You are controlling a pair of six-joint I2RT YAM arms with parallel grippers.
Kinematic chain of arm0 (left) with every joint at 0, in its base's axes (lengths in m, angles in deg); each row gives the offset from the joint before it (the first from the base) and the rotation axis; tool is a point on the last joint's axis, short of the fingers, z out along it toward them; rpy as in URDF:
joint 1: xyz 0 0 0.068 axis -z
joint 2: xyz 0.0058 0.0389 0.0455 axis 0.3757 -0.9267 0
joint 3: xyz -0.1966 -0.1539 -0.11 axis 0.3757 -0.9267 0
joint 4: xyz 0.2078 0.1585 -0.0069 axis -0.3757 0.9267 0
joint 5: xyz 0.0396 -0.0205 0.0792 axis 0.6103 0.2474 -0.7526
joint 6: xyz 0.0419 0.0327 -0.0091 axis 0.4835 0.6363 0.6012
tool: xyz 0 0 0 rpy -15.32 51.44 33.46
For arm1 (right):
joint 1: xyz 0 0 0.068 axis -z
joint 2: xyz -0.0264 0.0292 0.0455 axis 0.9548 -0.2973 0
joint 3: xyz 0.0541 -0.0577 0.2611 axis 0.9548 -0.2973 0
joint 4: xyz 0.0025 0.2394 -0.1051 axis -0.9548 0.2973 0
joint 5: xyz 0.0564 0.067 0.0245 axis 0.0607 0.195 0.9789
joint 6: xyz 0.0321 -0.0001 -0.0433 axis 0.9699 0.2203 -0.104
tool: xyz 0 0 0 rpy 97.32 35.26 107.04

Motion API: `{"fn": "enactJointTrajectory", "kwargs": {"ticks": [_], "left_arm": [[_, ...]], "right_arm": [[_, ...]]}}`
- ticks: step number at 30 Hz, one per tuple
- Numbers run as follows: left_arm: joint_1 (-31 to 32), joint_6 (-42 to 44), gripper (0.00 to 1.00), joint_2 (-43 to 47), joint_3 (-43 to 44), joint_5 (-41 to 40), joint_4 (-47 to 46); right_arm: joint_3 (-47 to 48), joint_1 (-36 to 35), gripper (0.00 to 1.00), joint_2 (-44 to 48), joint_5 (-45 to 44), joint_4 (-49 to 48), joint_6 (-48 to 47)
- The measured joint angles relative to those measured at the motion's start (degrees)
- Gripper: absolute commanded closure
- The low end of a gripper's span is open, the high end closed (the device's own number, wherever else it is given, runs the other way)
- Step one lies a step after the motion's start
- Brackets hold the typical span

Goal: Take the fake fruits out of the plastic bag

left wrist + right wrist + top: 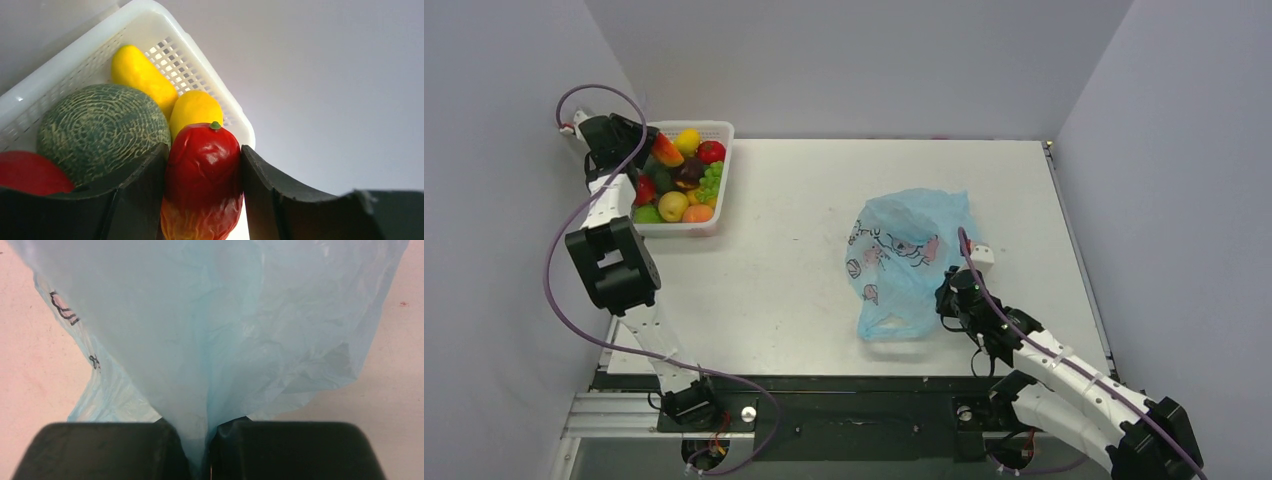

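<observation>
My left gripper (204, 148) is shut on a glossy red fake fruit (202, 175) that fades to orange-yellow at its lower end. It holds the fruit (666, 150) over the back left part of the white lattice basket (720, 128). The light-blue plastic bag (904, 255) lies crumpled on the table, right of centre. My right gripper (946, 297) is shut on a pinched fold of the bag (210, 315) at its near right edge, and the film runs down between the fingers (280, 450). I cannot tell whether any fruit is inside the bag.
The basket (125, 20) holds several other fake fruits, among them a netted green melon (100, 130), two yellow ones (142, 75) and green grapes (711, 182). A small white part of my right arm shows by the bag's right side. Grey walls enclose the table.
</observation>
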Motion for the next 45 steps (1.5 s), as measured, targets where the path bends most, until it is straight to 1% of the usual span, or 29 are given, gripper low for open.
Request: {"fn": "enactJointTrajectory", "kwargs": {"ticks": [3, 6, 8, 10, 12, 16, 19, 21, 28, 31, 33, 36, 38, 39, 40, 42, 45], "left_arm": [[0.7, -0.6, 0.78, -3.0, 2.8, -0.2, -0.9], [1.5, -0.6, 0.80, -4.6, 4.2, -0.1, -0.7], [1.5, 1.3, 0.87, -5.0, 5.6, 0.3, 0.3], [1.4, 5.4, 0.88, -4.8, 6.8, 1.0, 2.6], [1.2, 9.4, 0.86, -3.6, 6.4, 1.4, 4.1], [-0.5, 13.9, 0.86, 3.7, -1.9, 1.7, 4.5], [-2.6, 15.1, 0.86, 9.1, -7.5, 1.4, 4.7], [-3.4, 15.0, 0.86, 11.3, -9.8, 1.2, 4.5], [-3.3, 10.6, 0.84, 12.8, -18.9, 1.7, 2.5], [-2.0, 8.9, 0.79, 12.7, -23.1, 1.7, 0.6], [-0.8, 7.4, 0.78, 12.5, -25.4, 1.6, -0.8], [1.0, 6.1, 0.75, 11.9, -26.5, 0.2, -3.1], [2.1, 5.5, 0.70, 11.8, -26.5, -0.5, -4.1], [2.7, 5.1, 0.63, 11.6, -26.5, -0.9, -4.7], [3.4, 4.8, 0.59, 11.4, -26.5, -1.4, -5.2], [4.3, 4.5, 0.45, 11.3, -26.5, -2.5, -5.7], [5.3, 4.4, 0.34, 11.3, -26.5, -4.0, -5.7]], "right_arm": [[0.0, 0.0, 1.00, 1.6, 0.2, 0.5, 0.2], [-0.2, 0.0, 1.00, 2.6, 0.4, 1.0, 0.3], [-0.2, 0.0, 1.00, 2.9, 0.4, 1.5, 0.4], [-0.2, 0.0, 1.00, 3.0, 0.4, 1.7, 0.4], [-0.2, 0.0, 1.00, 2.9, 0.4, 1.7, 0.3], [-0.2, 0.0, 1.00, 2.1, 0.7, 1.5, 0.0], [-0.2, 0.1, 1.00, 0.4, 1.3, 1.2, -0.3], [-0.2, 0.2, 1.00, -0.5, 1.7, 1.0, -0.3], [-0.9, 0.8, 1.00, -0.5, 2.3, 0.3, -0.3], [-0.9, 0.8, 1.00, -0.5, 2.3, 0.1, -0.3], [-0.9, 0.9, 1.00, -0.5, 2.3, 0.1, -0.3], [-0.9, 1.1, 1.00, -0.6, 2.5, 0.0, -0.3], [-0.9, 1.2, 1.00, -0.6, 2.5, -0.2, -0.3], [-0.9, 1.3, 1.00, -0.6, 2.5, -0.3, -0.3], [-0.9, 1.4, 1.00, -0.6, 2.6, -0.3, -0.3], [-0.9, 1.6, 1.00, -0.6, 2.7, -0.3, -0.3], [-0.9, 1.6, 1.00, -0.6, 2.9, -0.5, -0.3]]}}
